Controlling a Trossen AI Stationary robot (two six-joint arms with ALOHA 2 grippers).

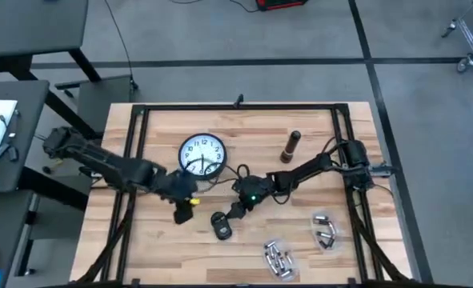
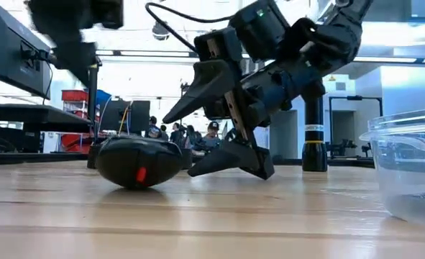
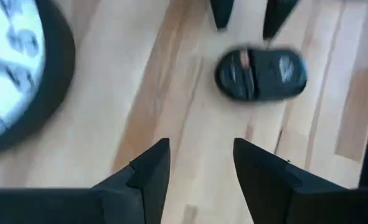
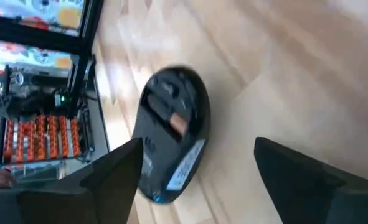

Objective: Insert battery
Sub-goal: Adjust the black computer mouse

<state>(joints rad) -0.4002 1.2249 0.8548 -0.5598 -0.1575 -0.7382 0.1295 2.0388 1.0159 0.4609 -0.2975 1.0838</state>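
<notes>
— Where's the mouse?
— Upside down on the counter, well off its edges, between the grippers. Right gripper beside it, jaws open; left gripper, jaws open, empty.
— Containers?
— A clear tub holds batteries. Both wrist views show the battery bay.

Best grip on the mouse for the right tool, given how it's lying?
Grip the mouse across its two long flanks, coming down from above. It lies underside up, battery bay exposed, so the curved shell may rock; pinching the narrower width should steady it. The right tool hovers open beside it, empty.
</notes>
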